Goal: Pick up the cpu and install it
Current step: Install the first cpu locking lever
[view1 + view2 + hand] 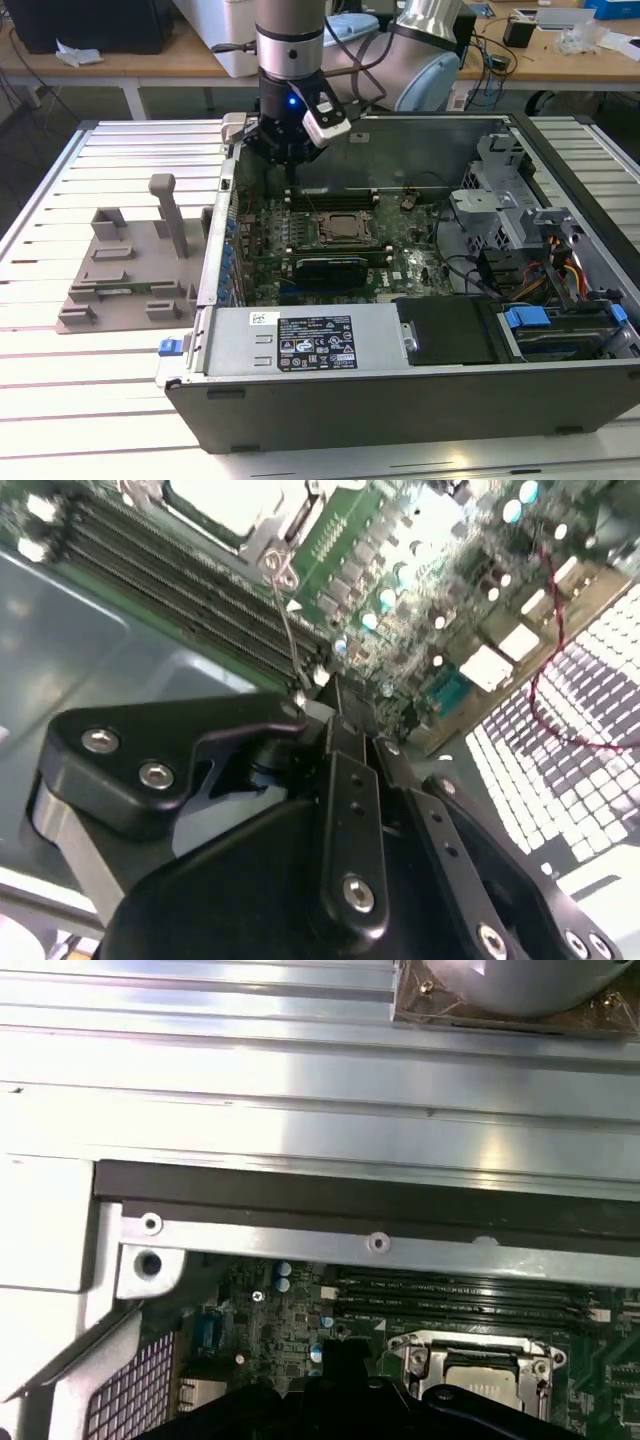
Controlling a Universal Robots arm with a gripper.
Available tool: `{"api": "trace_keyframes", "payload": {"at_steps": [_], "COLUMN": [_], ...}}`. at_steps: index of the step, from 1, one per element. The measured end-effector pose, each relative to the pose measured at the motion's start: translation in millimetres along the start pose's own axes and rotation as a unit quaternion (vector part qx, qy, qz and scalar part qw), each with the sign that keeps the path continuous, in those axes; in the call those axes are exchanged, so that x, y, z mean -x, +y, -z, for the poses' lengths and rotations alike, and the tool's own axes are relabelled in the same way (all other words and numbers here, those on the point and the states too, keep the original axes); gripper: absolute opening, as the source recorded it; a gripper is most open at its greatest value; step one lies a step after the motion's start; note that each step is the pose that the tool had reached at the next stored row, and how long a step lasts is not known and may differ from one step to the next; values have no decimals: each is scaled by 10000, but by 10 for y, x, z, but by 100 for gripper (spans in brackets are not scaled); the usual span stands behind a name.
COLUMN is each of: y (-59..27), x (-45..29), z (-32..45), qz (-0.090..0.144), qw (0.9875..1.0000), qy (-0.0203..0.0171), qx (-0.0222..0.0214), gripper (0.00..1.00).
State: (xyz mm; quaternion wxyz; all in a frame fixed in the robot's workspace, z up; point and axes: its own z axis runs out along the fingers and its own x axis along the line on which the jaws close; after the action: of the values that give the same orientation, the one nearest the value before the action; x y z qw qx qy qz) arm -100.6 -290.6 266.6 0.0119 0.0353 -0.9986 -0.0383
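Note:
The cpu [225, 502] shows as a silvery square lying flat inside the metal-framed socket [345, 228] on the green motherboard [400, 265]. In the first wrist view the cpu [487, 1382] sits within the socket frame [478, 1345]. My gripper [290, 176] hangs over the board's back corner on the exterior view's left, behind the socket and apart from it. In the second wrist view the gripper [335, 708] has its black fingers [349, 770] drawn together with nothing seen between them. A thin wire lever [287, 620] stands beside the socket.
The open computer case [400, 400] lies on a slatted metal table [60, 380]. A grey fixture tray with upright posts [130, 270] stands to the exterior view's left of the case. Memory slots [190, 590], the case wall [380, 1245], a drive cage [500, 200] and cables [560, 270] crowd the board.

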Motion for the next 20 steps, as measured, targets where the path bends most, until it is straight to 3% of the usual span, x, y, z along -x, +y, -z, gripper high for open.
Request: {"api": "trace_keyframes", "payload": {"at_steps": [3,6,9,11,12,16,17,18,20], "y": [-4,-9,-17,-28,-36,-38,-43,-63,-96], "x": [6,64,176,319,426,444,445,444,445], "z": [-44,-57,-59,-63,-71,-72,-76,-80,-89], "qz": [2,1,1,0,-2,-2,-1,1,4], "qw": [10000,10000,10000,10000,10000,10000,10000,9999,9998], "qy": [0,1,3,22,41,43,42,36,31], "qx": [-1,-1,-1,0,1,2,20,107,191], "gripper": [11,11,11,11,11,11,11,11,11]}}
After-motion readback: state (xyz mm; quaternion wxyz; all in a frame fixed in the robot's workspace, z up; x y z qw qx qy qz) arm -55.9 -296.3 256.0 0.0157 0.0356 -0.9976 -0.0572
